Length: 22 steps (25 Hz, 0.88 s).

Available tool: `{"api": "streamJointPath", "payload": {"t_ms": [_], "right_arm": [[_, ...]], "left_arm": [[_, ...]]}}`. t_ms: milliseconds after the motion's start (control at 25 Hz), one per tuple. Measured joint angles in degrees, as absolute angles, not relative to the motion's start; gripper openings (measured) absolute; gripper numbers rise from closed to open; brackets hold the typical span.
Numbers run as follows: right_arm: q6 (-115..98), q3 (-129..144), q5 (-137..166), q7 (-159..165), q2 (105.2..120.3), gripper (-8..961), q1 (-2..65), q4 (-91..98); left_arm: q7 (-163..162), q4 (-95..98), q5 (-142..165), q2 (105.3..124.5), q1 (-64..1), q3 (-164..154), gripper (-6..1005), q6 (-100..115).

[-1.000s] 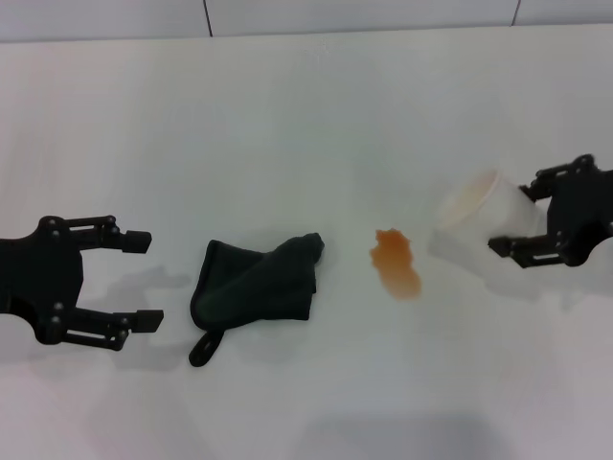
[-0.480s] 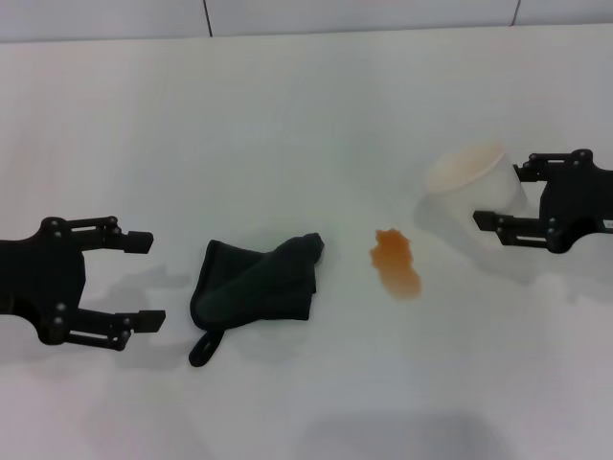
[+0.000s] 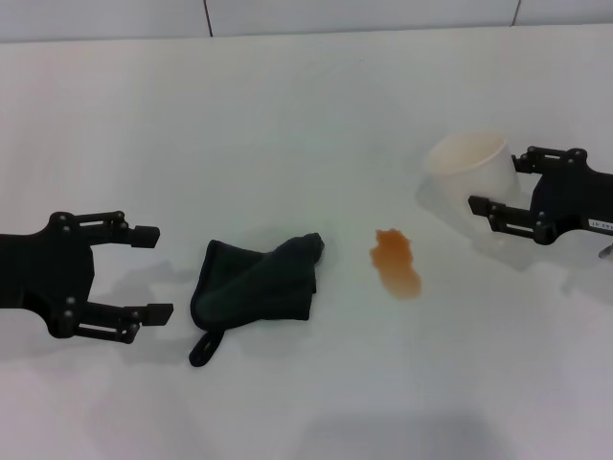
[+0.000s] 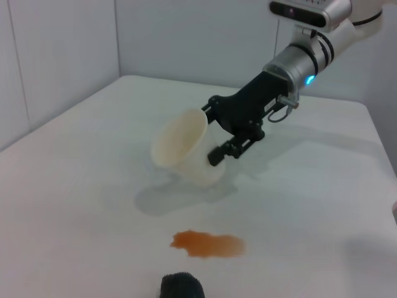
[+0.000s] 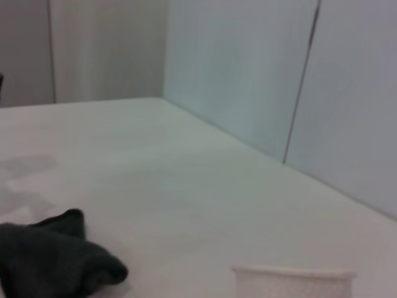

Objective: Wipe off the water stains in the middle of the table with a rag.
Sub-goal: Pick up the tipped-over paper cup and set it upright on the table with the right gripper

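Note:
The dark green-black rag (image 3: 257,283) lies crumpled on the white table (image 3: 287,115), its loop tab toward the front. To its right is the orange-brown water stain (image 3: 396,262), uncovered. My left gripper (image 3: 151,272) is open, just left of the rag and not touching it. My right gripper (image 3: 498,182) is shut on a pale paper cup (image 3: 474,172), held tilted above the table to the right of the stain. The left wrist view shows the cup (image 4: 183,146), the right gripper (image 4: 214,133), the stain (image 4: 208,243) and a tip of the rag (image 4: 182,287). The right wrist view shows the rag (image 5: 56,261) and the cup's rim (image 5: 291,279).
A pale wall (image 3: 335,14) runs along the table's far edge. White table surface stretches in front of the rag and the stain.
The right gripper has turned the paper cup more upright, moving it farther back. The left gripper has edged right, toward the rag.

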<state>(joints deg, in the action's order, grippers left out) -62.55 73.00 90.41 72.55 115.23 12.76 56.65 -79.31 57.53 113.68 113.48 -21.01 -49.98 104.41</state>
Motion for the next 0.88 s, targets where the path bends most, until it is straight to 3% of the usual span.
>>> {"api": "streamJointPath", "payload": {"t_ms": [880], "right_arm": [[-63.3, 74.9, 72.7, 51.6, 115.32, 638, 13.5, 38.7]], "left_arm": [[-78.9, 56.0, 114.9, 113.65, -21.9, -49.8, 803, 103.8]]}}
